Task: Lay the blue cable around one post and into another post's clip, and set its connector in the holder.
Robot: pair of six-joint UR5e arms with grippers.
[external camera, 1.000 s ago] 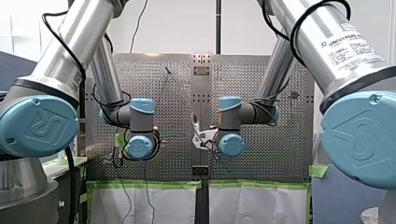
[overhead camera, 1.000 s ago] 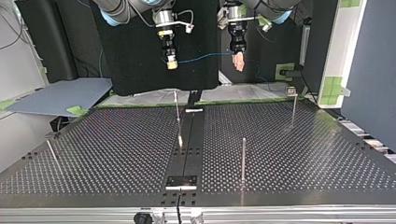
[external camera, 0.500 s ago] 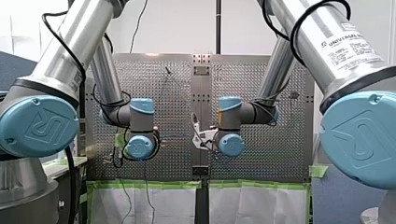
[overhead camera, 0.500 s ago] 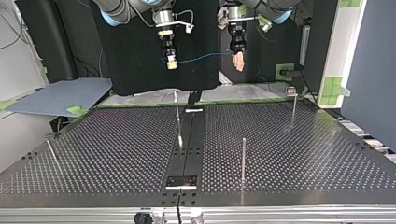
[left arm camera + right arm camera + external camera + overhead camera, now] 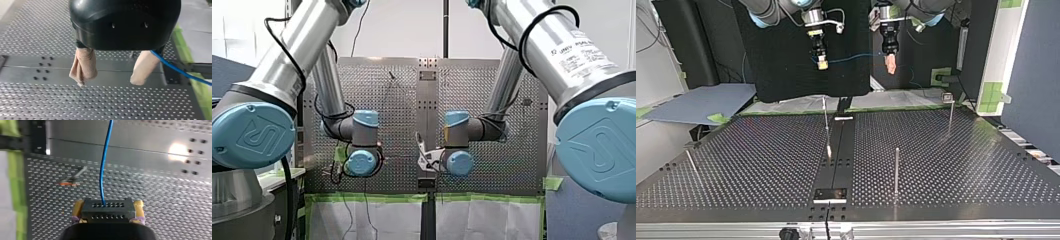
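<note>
Higher now: right gripper (image 5: 822,63) tight around connector (image 5: 107,211), left gripper (image 5: 108,82) wide, wrist views only

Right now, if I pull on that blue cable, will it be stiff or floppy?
Probably floppy: the blue cable hangs in a shallow curve between my right hand and my left hand. It likely weighs little, being thin beside the connector. Some springiness seems likely, since it leaves the connector in a smooth bend, not a kink.
</note>
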